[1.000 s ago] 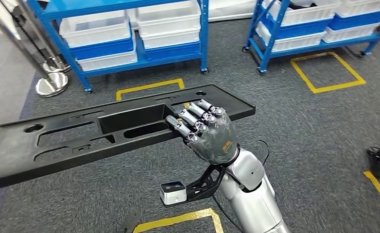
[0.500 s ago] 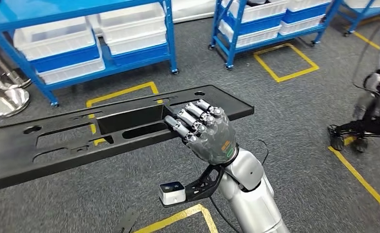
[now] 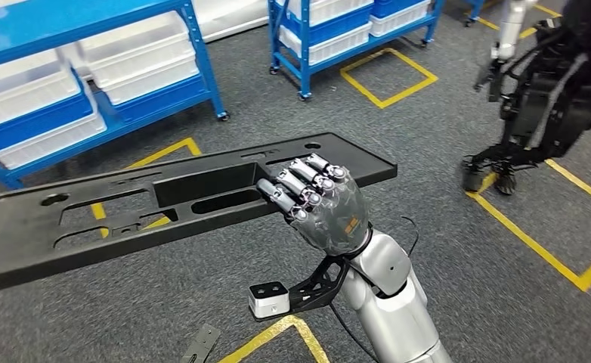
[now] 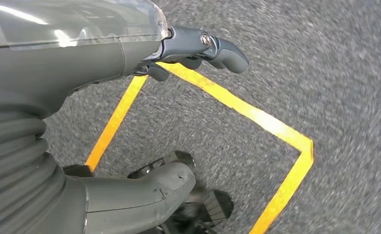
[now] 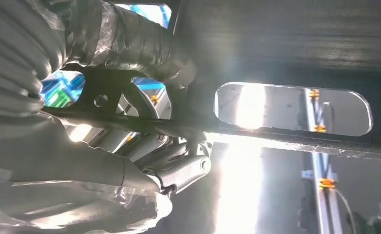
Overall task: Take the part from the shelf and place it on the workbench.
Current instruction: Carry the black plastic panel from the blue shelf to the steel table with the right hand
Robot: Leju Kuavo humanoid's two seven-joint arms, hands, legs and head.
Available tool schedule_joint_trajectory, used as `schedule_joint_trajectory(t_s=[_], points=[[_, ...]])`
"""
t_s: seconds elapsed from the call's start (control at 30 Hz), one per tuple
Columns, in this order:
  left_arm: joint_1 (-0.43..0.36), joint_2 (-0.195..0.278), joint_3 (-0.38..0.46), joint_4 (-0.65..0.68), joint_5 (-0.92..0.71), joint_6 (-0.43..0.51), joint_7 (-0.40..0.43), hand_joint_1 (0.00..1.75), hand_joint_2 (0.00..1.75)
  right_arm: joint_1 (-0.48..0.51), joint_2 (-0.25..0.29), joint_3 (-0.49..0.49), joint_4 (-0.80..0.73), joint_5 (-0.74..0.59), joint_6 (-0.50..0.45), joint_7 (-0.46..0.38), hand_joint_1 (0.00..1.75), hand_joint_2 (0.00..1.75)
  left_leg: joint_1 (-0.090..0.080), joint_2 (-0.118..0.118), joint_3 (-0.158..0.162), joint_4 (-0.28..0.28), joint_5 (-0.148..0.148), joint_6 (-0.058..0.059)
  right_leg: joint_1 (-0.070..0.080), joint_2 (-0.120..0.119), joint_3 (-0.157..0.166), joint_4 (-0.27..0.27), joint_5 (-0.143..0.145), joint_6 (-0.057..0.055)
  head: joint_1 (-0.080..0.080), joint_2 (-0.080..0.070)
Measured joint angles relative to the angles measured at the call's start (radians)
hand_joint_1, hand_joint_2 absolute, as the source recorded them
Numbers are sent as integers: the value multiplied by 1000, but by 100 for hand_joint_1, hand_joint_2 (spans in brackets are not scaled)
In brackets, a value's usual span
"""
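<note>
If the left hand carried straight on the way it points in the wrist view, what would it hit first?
Most likely the grey carpet floor. The left hand hangs pointing down with nothing in its fingers, and the yellow floor tape lies just beyond them. Nothing else shows in that line, though depth is unclear.

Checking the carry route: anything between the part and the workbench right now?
Cannot tell: no workbench is in view. The right hand holds the black part over grey carpet. Ahead stand blue shelves, and another robot stands to the right, apart from the part. Nothing touches the part besides the hand.
</note>
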Motion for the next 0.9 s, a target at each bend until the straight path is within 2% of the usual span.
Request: schedule_joint_trajectory(t_s=[0.03, 0.07, 0.1, 0.13, 0.2, 0.27, 0.33, 0.37, 0.4, 0.47, 0.5, 0.53, 0.57, 0.6, 0.63, 0.67, 0.73, 0.77, 0.83, 0.87, 0.9], points=[[2, 0, 0, 0, 0, 0, 0, 0, 175, 0, 0, 1, 0, 0, 0, 0, 175, 175, 0, -6, -23, 47, -13, 0, 1, 15, -1, 1, 1, -1, 0, 0], [3, 0, 0, 0, -1, 0, 0, 0, 175, 0, 0, 2, 1, 1, 0, 1, 175, 175, 0, -9, -33, 63, -7, 1, 2, 29, -2, 3, 1, -1, 0, 0], [3, 0, -1, 0, -1, 0, 0, 0, 175, 0, 0, 2, 1, 1, 0, 2, 175, 175, 0, -11, -26, 43, 17, 3, 2, 44, -2, 5, 1, -1, 0, 0], [2, 0, -1, 0, -2, 0, 0, 0, 175, 0, 0, 2, 2, 1, 0, 3, 175, 175, 0, -20, -3, -10, 54, 6, 2, 58, -2, 7, 1, -1, 0, 0], [1, 1, -2, 0, -3, 0, 0, 0, 175, -1, 0, 2, 2, 2, 0, 4, 175, 175, 1, -65, 50, -134, 111, 15, 1, 83, -3, 10, 3, 4, 0, 0], [0, 2, -3, 0, -4, 0, 1, 0, 175, -1, 0, 3, 2, 3, 0, 5, 175, 175, 0, -95, 74, -192, 125, 21, -3, 105, -11, 8, 10, 17, 0, 0], [-1, 2, -4, 0, -6, 0, 2, 0, 175, -1, 0, 4, 1, 3, 0, 6, 175, 175, 1, -79, 79, -206, 131, 29, -7, 126, -17, 1, 20, 34, 0, 0], [-3, 1, -4, 0, -6, 0, 1, 0, 175, -1, 0, 4, 1, 3, 0, 6, 175, 175, 2, -67, 82, -215, 137, 35, -5, 118, -21, 3, 18, 39, 0, 0], [-5, 1, -5, 0, -6, 0, 1, 0, 175, -2, -1, 4, 0, 3, 0, 6, 175, 175, 3, -53, 84, -225, 145, 42, -2, 97, -30, 20, 5, 43, 1, 0], [-5, 1, -5, 0, -7, 0, 1, 0, 175, -4, -2, 4, 0, 2, 0, 7, 175, 175, 0, -24, 86, -236, 153, 52, 2, 35, -74, 113, -53, 45, 1, 0], [-4, 1, -5, 0, -7, 0, 0, 0, 175, -4, -3, 4, 0, 2, 0, 9, 175, 175, -3, -9, 84, -236, 154, 55, 2, 15, -103, 177, -86, 46, 1, 0], [-2, 1, -5, 0, -7, 0, 1, 0, 175, -3, -3, 4, 0, 2, 0, 10, 175, 175, -5, 6, 82, -235, 153, 55, 0, 5, -126, 229, -106, 48, 1, 0], [-1, 2, -5, 0, -7, 0, 1, 0, 175, -2, -4, 4, 0, 2, 0, 11, 175, 175, -6, 21, 80, -233, 153, 55, -1, -1, -134, 253, -108, 50, 1, 0], [-1, 2, -5, 0, -7, 0, 1, 0, 175, -1, -5, 4, 0, 2, 0, 12, 175, 175, -6, 35, 78, -232, 152, 55, -3, -7, -122, 238, -94, 51, 1, 0], [-2, 2, -5, 0, -7, 0, 1, 0, 175, 0, -6, 4, 0, 2, 0, 12, 175, 175, -6, 47, 78, -229, 150, 53, -3, -16, -91, 188, -66, 51, 1, 0], [-2, 2, -5, 0, -7, 0, 1, 0, 175, 0, -6, 4, 0, 1, 0, 12, 175, 175, -7, 58, 78, -226, 147, 50, -2, -38, -50, 119, -42, 49, 1, 0], [-3, 2, -5, 0, -6, 0, 1, 0, 175, 0, -6, 5, -2, 0, 0, 12, 175, 175, -11, 76, 77, -216, 139, 40, 5, -71, 6, 18, -16, 38, 1, 0], [-4, 2, -5, 0, -5, 0, 1, 0, 175, 0, -6, 5, -2, 0, 0, 12, 175, 175, -14, 84, 78, -213, 136, 34, 10, -77, 14, 0, -17, 31, 1, 0], [-5, 2, -5, 0, -4, 0, 1, 0, 175, 1, -6, 6, -4, 0, 0, 12, 175, 175, -15, 102, 81, -214, 133, 24, 12, -54, 12, -1, -14, 18, 1, 0], [-6, 2, -5, 0, -4, 0, 1, 0, 175, 1, -6, 6, -5, 0, 0, 12, 175, 175, -14, 100, 82, -210, 127, 18, 11, -43, 13, -4, -11, 12, 1, 0], [-7, 2, -5, 0, -4, 0, 1, 0, 175, 1, -5, 6, -6, 0, 0, 12, 175, 175, -11, 83, 77, -193, 112, 13, 9, -32, 14, -8, -8, 6, 1, 0]])
